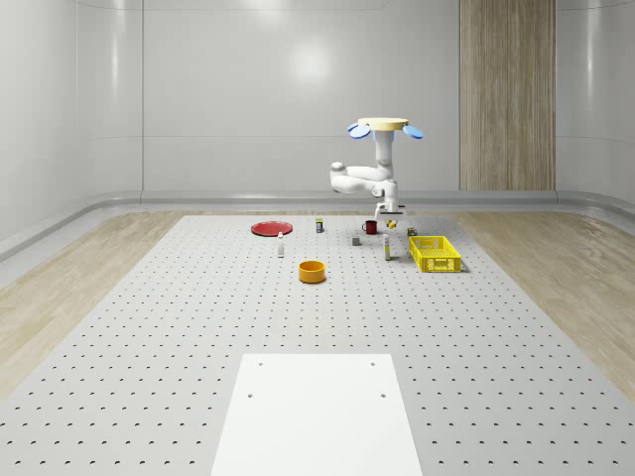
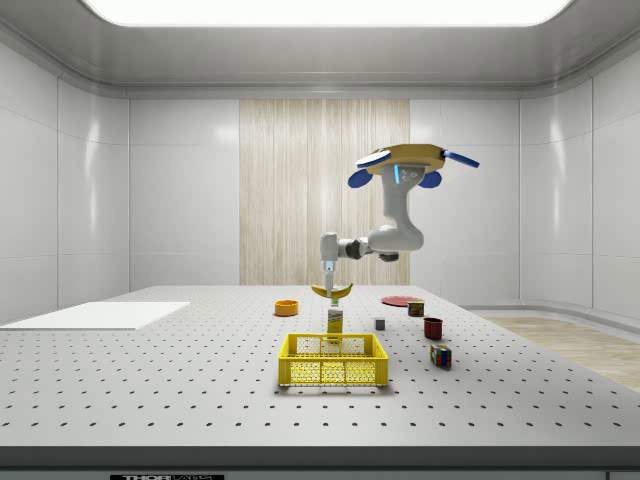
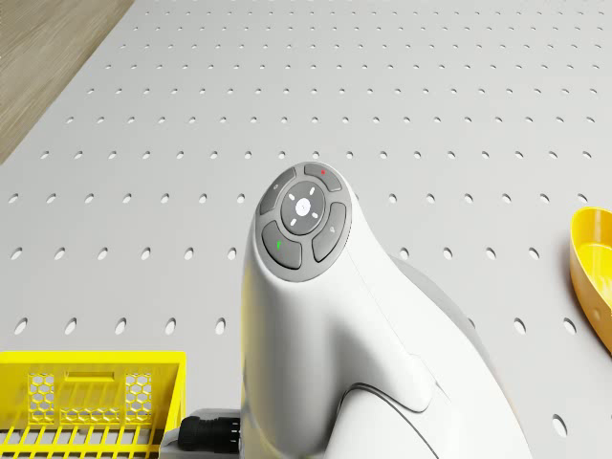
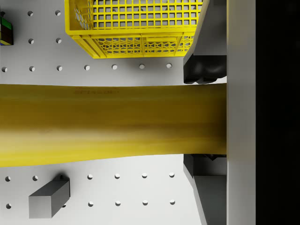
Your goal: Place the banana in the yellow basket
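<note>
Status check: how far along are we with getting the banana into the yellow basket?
Done: the banana is off the table, shut in the gripper. In hand: the drone hovers over the table near the red mug, carrying it in the air behind the yellow basket in the side view. Left: bring it over the basket, lower and release.

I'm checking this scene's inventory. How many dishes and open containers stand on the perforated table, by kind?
Flat round red plate: 1
Round orange bowl: 1
Red mug: 1
Yellow mesh plastic basket: 1
Total: 4
Not counted: the curved yellow banana, held in the pincer.
</note>
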Controlling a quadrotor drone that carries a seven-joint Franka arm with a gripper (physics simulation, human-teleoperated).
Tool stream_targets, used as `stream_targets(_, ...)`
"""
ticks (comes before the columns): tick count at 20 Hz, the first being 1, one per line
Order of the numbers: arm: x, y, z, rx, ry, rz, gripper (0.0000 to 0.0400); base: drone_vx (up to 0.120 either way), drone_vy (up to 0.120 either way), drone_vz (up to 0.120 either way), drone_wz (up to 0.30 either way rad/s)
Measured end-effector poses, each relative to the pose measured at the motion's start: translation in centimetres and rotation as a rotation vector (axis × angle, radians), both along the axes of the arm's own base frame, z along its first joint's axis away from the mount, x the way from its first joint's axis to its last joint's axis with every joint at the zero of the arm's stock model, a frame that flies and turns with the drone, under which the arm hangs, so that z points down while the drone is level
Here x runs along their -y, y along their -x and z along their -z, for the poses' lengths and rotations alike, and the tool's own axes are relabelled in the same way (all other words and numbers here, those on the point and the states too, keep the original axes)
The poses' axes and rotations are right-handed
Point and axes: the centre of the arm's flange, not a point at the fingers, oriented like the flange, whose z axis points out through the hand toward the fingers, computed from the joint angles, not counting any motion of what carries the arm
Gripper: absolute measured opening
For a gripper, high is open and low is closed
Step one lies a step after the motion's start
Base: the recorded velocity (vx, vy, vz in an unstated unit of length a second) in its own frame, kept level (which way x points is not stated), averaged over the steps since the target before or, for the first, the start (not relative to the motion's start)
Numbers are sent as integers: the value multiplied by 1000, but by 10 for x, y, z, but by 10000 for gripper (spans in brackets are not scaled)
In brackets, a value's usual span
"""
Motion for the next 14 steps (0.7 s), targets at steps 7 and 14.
stream_targets(7, 0, 0, 0, 0, 0, 0, 193, 0, 120, 0, 0)
stream_targets(14, 0, 0, 0, 0, 0, 0, 193, 0, 120, -11, 0)
